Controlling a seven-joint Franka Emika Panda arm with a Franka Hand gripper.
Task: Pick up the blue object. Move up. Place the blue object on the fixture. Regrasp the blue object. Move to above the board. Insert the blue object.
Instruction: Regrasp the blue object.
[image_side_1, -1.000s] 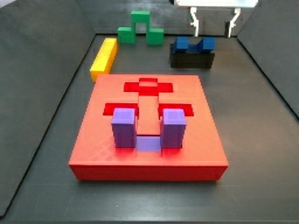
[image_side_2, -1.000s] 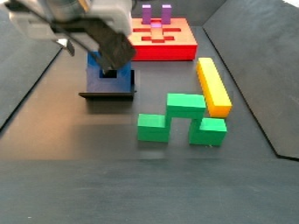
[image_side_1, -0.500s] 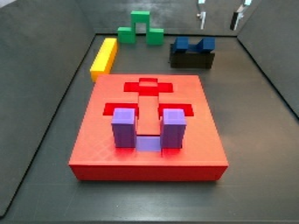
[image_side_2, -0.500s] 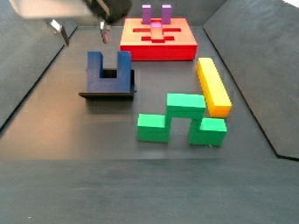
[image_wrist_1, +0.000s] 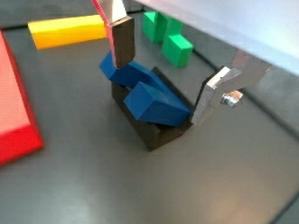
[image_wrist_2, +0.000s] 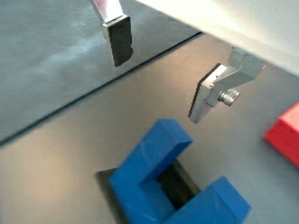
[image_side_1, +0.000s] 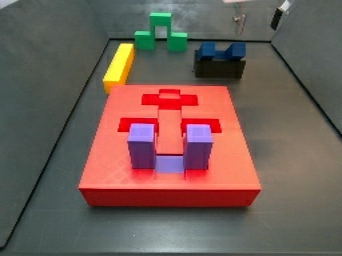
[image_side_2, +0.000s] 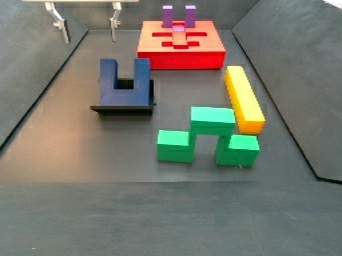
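Gripper (image_wrist_2: 163, 74) open above blue object (image_wrist_2: 176, 179)

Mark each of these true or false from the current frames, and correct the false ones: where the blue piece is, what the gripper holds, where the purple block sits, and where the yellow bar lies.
1. The blue object sits on the fixture. True.
2. The gripper is shut on the blue object. False: it is open and empty, above the piece, with nothing between its fingers.
3. The purple block stands on the board. True.
4. The yellow bar lies on top of the board. False: it lies on the floor beside the board.
5. The green block is seated in the fixture. False: it rests on the floor, apart from the fixture.
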